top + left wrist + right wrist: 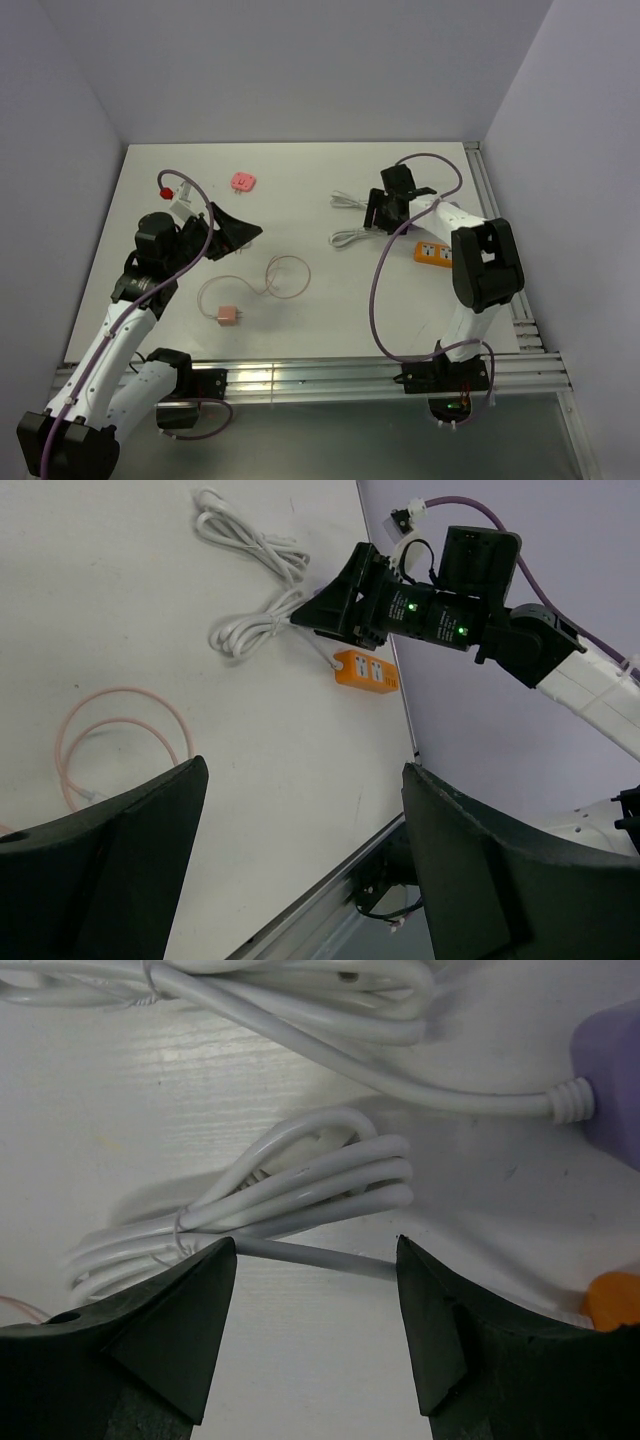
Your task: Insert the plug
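1. While the white table point(330, 320) fills the top view, two arms reach over it, the left one cut off at the bottom edge.
2. The left gripper point(305, 770) has its jaws spread wide, with nothing between them.
3. The right gripper point(315, 1243) is also spread. It sits low over the cables, and a thin white cord point(330, 1258) crosses the gap unpinched.
4. Two coiled white cable bundles lie right of centre: an upper bundle point(349, 201) and a lower bundle point(348, 238).
5. One orange power strip point(432, 253) is partly hidden beside the right arm in the top view. The left wrist view shows its whole face, and the right wrist view shows only a corner.
6. One pink cord point(287, 275) loops to a pink plug point(230, 316) lying loose left of centre, well apart from the strip. The left wrist view shows only the loops.
7. One lilac-tinted power strip point(610, 1085), cut off at the frame edge, appears only in the right wrist view.
8. One small pink square piece point(243, 181) near the top is a plug.
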You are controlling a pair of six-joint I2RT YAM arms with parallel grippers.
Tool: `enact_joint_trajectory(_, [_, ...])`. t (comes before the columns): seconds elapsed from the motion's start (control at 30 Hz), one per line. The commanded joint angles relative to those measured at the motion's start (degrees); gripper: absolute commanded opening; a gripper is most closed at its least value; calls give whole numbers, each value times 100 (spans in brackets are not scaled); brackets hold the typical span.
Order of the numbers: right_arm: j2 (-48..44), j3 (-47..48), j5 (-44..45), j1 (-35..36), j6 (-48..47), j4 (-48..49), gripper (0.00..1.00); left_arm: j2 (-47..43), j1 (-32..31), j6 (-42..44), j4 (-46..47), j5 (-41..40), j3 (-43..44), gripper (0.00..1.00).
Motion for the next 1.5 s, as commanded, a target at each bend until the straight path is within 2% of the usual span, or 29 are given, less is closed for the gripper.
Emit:
enact_joint_trajectory(0.0, [114, 188, -182, 219, -47, 184, 72, -136, -24, 74, 183, 46, 5, 84])
enact_joint_trajectory(0.27, [431, 259, -234, 440, 32, 324, 67, -233, -24, 100, 16, 2, 75, 84])
enact_joint_trajectory(0.57, [474, 364, -656, 1071, 295, 483, 65, -286, -24, 118, -63, -77, 93, 84])
enact_joint_trajectory(0.77, [387, 399, -806, 1406, 541, 597, 65, -295, -24, 215, -378, -489, 189, 84])
enact_joint_trajectory(0.87, [273, 601, -604, 1512, 542, 536, 68, -242, -24, 259, -572, -779, 277, 84])
enact_joint_trajectory(0.97, [123, 899, -402, 1503, 410, 352, 75, -128, -24, 320, -704, -946, 382, 84])
enact_joint_trajectory(1.2, [-456, 1427, 46, 1503, 146, -254, 95, 433, -24, 338, -1047, -1544, 672, 83])
enact_joint_trajectory(1.33, [-1210, 1104, 240, 1503, 199, -352, 96, 882, -32, 338, -1179, -1983, 901, 80])
enact_joint_trajectory(1.47, [-2073, 306, 337, 1503, 269, -343, 96, 1672, -304, 119, -1915, -3490, 1550, 85])
